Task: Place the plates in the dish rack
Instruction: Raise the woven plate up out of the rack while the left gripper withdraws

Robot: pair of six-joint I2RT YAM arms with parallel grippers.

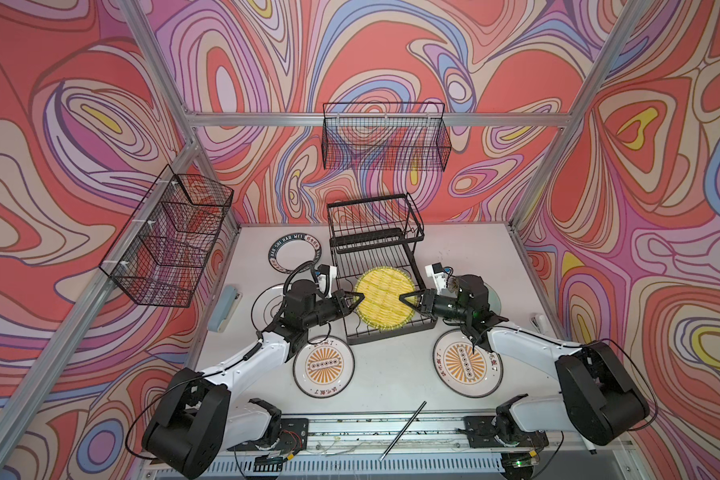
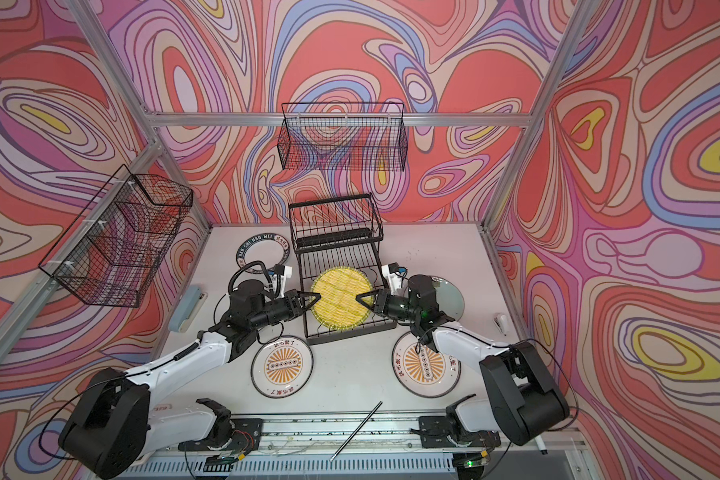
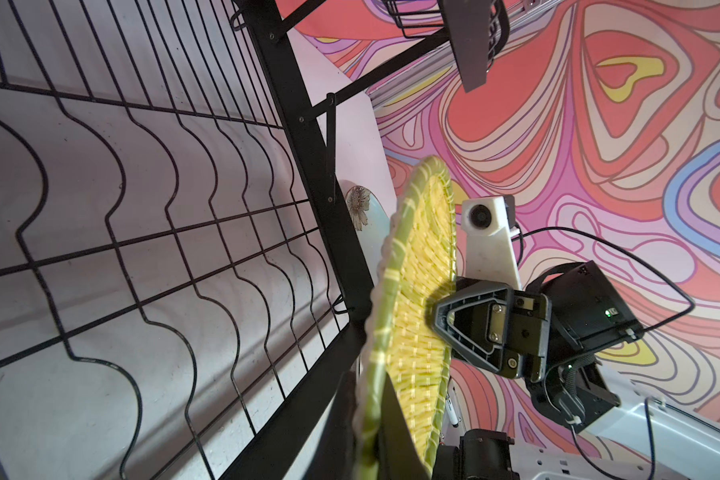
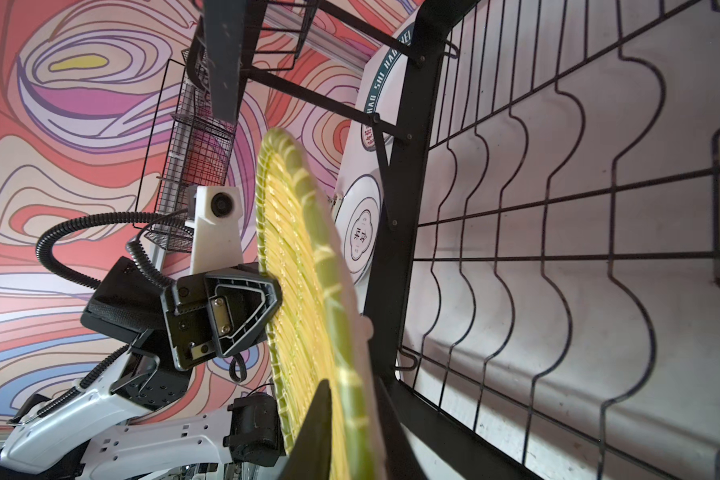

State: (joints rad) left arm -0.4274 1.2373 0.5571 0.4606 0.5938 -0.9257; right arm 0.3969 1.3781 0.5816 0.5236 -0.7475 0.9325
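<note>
Yellow plate over dish rack tray; left tool clamped on rim, right tool at opp. rim, grip unclear; black-rim plate reads "HAO SHI HAO WEI"

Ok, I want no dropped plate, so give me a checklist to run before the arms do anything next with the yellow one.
1. Left gripper shut on the yellow plate rim: ok.
2. Right gripper clamped on the opposite rim: cannot tell; its fingers straddle it.
3. Plate over the dish rack lower tray: ok.
4. Plate standing in a slot: not ok; it lies near flat, face up.
5. Plate resting on the wires: cannot tell.
6. No other plate in the rack: ok.
</note>
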